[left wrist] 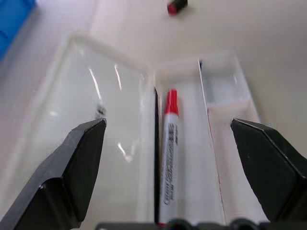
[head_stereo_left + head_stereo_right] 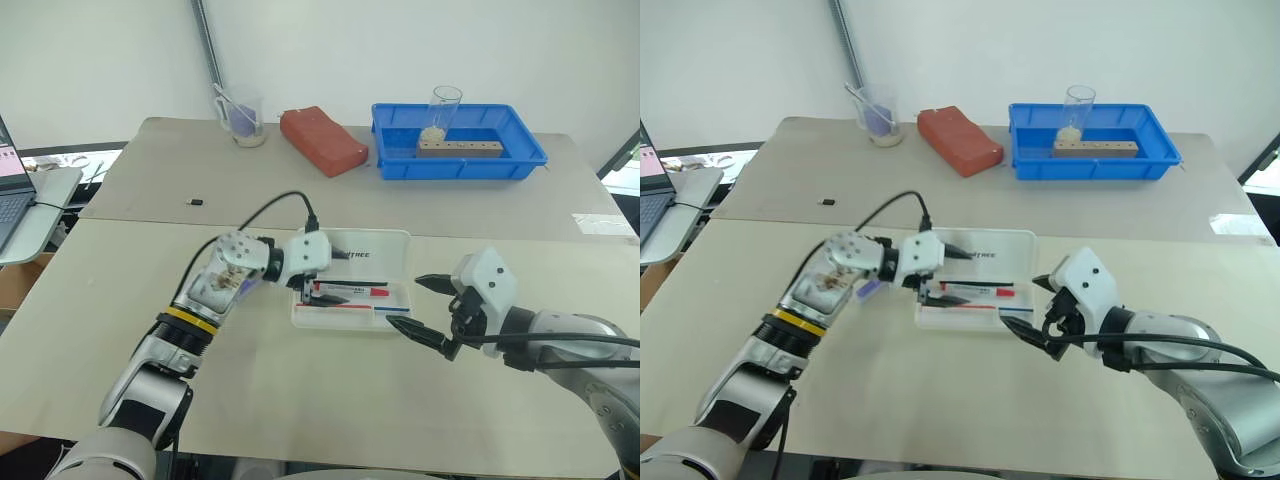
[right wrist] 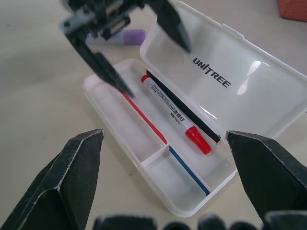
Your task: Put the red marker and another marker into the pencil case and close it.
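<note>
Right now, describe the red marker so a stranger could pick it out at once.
Find the pencil case, the open white translucent box with UNITREE on its raised lid, lying on the near table. Inside the base, in the long compartment nearest the hinge, lies the red marker. Its white printed barrel and red cap set it apart from the thin all-red stick and the thin blue stick beside it.

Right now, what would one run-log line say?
red marker: in open pencil case | purple marker: outside on table | left gripper: open | right gripper: open
</note>
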Controlling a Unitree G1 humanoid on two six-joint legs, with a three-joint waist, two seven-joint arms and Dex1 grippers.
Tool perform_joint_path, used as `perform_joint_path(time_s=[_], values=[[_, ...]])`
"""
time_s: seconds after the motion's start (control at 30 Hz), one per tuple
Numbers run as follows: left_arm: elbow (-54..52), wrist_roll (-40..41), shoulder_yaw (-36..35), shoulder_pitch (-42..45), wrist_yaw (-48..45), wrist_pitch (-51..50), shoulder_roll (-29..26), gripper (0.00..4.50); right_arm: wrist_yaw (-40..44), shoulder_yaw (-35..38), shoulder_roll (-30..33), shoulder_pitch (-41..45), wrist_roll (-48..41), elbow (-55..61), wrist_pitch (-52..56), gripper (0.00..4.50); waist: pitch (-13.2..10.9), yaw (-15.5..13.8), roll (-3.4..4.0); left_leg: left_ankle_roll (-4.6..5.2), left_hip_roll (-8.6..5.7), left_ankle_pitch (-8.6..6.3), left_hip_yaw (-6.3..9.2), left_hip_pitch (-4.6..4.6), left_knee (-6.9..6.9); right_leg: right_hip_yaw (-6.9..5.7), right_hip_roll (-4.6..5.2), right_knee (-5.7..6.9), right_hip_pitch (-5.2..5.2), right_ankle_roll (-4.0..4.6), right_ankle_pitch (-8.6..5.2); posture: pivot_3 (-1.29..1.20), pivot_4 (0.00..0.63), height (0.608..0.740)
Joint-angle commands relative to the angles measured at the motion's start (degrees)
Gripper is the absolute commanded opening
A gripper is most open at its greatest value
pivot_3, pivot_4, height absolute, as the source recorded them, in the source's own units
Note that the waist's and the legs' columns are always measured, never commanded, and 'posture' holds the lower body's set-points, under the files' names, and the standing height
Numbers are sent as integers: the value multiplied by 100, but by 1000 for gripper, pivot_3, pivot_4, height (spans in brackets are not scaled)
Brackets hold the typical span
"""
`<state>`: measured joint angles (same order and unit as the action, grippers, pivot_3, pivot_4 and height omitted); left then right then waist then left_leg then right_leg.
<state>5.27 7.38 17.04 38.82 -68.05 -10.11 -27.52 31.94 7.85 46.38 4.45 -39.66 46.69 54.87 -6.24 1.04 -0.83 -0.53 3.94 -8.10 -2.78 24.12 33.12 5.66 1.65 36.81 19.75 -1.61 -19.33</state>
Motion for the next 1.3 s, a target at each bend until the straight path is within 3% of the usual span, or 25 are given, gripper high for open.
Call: perform_joint_path(time_s=[0.03,0.33,0.57,0.87,1.0,1.13,1.17,1.3], values=[[-877,498,-629,-189,216,-913,-347,4464,152,-209,-82,501,-105,-68,-182,4500,-2,10,0,0,1,0,3,-5,0,0,-2,0,-4,-1,-1,0,150,740],[-1468,582,-1853,-1504,1323,-2080,-1127,4464,645,-1092,-449,1944,-234,-535,-141,4500,-9,3,-4,0,6,0,19,-29,-13,1,-11,0,-15,3,-3,0,150,740],[-1031,305,-1708,-2250,1996,-1972,-887,4464,1052,-1697,-556,2626,11,-907,-283,4500,-10,-79,-9,-1,1,-1,8,-32,-10,-7,9,-4,-1,19,-1,0,150,740],[-471,170,-1582,-2366,2222,-1864,-751,4464,1160,-1697,-515,2622,110,-932,-297,4500,-9,-36,-11,-1,3,-1,8,-22,-16,-4,7,7,-8,26,-1,0,150,740],[-357,156,-1586,-2424,2166,-1774,-821,3247,1137,-1646,-501,2568,114,-893,-276,4500,-9,-28,-10,-1,3,-1,9,-28,-19,-3,6,7,-11,27,-2,0,150,740],[-315,167,-1613,-2358,2128,-1738,-845,1168,1096,-1618,-504,2547,119,-885,-266,4500,-9,-24,-10,-1,3,-1,9,-29,-20,-3,6,7,-12,28,-2,0,150,740],[-337,177,-1632,-2295,2097,-1704,-876,920,1079,-1598,-496,2534,124,-882,-266,4500,-9,-23,-10,-1,3,-1,9,-29,-20,-3,6,7,-11,28,-2,0,150,740],[-553,450,-1802,-2024,1856,-1770,-1002,939,1071,-1458,-395,2406,105,-850,-260,4500,-9,-36,-11,-1,3,-1,9,-29,-20,-3,6,6,-11,29,-2,0,150,740]])
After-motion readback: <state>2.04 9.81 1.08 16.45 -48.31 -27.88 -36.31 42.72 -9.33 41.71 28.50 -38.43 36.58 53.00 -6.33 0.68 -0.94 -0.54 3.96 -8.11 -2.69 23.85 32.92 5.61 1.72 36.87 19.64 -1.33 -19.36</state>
